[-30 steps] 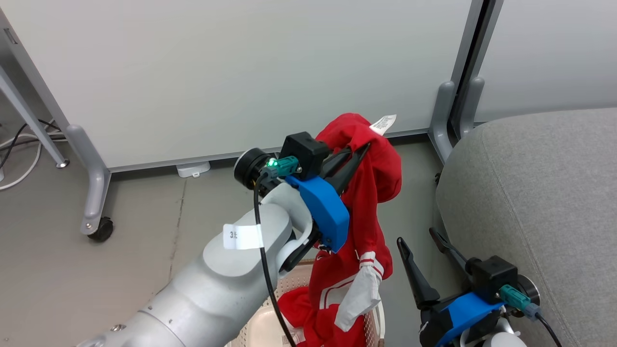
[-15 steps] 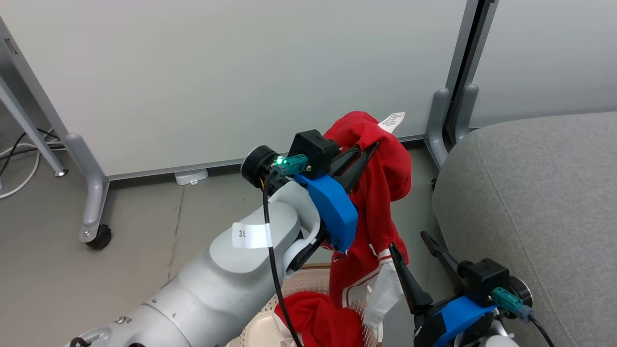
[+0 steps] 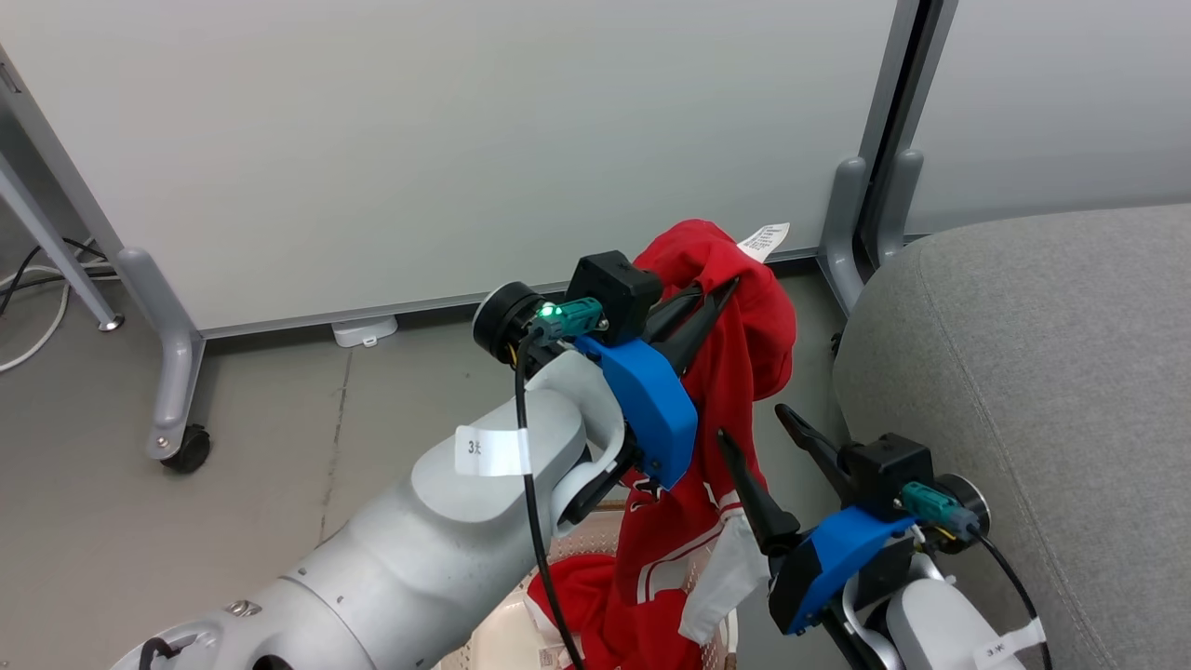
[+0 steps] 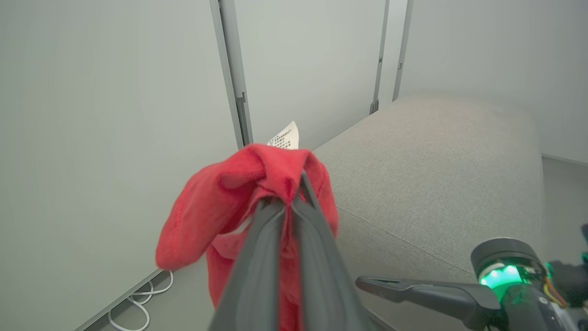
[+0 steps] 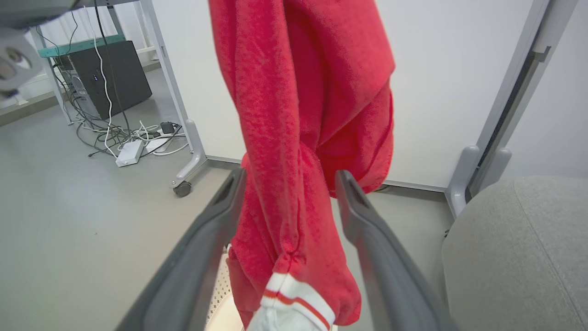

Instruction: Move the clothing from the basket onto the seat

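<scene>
looking from the lower left of the head view, we see our left arm slant up to mid-frame, where the left gripper (image 3: 718, 290) is clenched on the top fold of the clothing (image 3: 744, 344), a red garment with a white tag (image 3: 765, 240) poking out above. the cloth hangs toward the basket (image 3: 502, 633) at the bottom edge, where more red fabric lies. just right, our right gripper (image 3: 752, 423) stands released, its fingers (image 5: 202, 239) either side of the hanging cloth. the seat (image 3: 1023, 372) lies at the right edge.

All views sharing the clothing (image 3: 756, 344)
Head camera is looking down over left pincer (image 3: 716, 287) and right pincer (image 3: 751, 421); wrist cameras are peering closely along them.
</scene>
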Robot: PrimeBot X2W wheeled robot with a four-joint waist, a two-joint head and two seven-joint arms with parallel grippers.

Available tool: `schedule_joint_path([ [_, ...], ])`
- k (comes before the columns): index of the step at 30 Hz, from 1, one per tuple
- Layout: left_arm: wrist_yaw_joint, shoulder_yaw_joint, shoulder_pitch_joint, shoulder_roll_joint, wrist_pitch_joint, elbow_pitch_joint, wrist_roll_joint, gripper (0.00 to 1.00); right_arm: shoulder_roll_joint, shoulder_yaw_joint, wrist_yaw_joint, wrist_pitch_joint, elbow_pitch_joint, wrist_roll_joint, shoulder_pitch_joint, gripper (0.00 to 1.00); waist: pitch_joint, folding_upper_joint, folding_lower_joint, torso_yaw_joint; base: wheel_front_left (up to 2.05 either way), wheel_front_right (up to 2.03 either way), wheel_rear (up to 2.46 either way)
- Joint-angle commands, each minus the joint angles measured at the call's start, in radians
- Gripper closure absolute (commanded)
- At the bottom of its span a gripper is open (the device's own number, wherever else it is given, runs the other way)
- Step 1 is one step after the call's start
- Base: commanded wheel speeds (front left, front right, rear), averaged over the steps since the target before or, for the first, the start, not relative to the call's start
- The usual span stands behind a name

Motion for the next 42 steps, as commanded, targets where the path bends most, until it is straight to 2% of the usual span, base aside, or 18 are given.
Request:
schedule_joint_path([
  [1,0.003,-0.006,-0.018,0.000,-0.010,0.002,-0.009,1.00,-0.004,0.014,0.000,0.013,0.031,0.023,-0.030,0.00,0.001,0.0000,-0.0001,0.003,0.00,0.00,0.00],
  [16,0.008,-0.050,-0.021,0.000,-0.008,-0.023,-0.034,1.00,-0.004,0.105,0.000,-0.012,0.265,0.145,-0.252,0.00,0.006,0.0000,-0.0001,0.006,0.00,0.00,0.00],
  [17,0.007,-0.051,-0.021,0.000,-0.008,-0.024,-0.037,1.00,-0.004,0.115,0.000,-0.007,0.281,0.153,-0.261,0.64,0.006,0.0000,-0.0001,0.006,0.00,0.00,0.00],
  [18,0.008,-0.052,-0.021,0.000,-0.008,-0.025,-0.039,1.00,-0.004,0.123,0.000,-0.012,0.292,0.157,-0.273,1.00,0.005,0.0000,-0.0001,0.005,0.00,0.00,0.00],
  [24,0.010,-0.059,-0.022,0.000,-0.011,-0.020,-0.047,1.00,-0.004,0.166,0.000,-0.037,0.338,0.192,-0.295,1.00,0.004,0.0000,-0.0001,-0.001,0.00,0.00,0.00],
  [42,0.003,-0.067,-0.021,0.000,-0.023,0.008,-0.090,1.00,-0.004,0.188,0.000,-0.088,0.372,0.211,-0.302,1.00,-0.003,0.0000,-0.0001,-0.035,0.00,0.00,0.00],
])
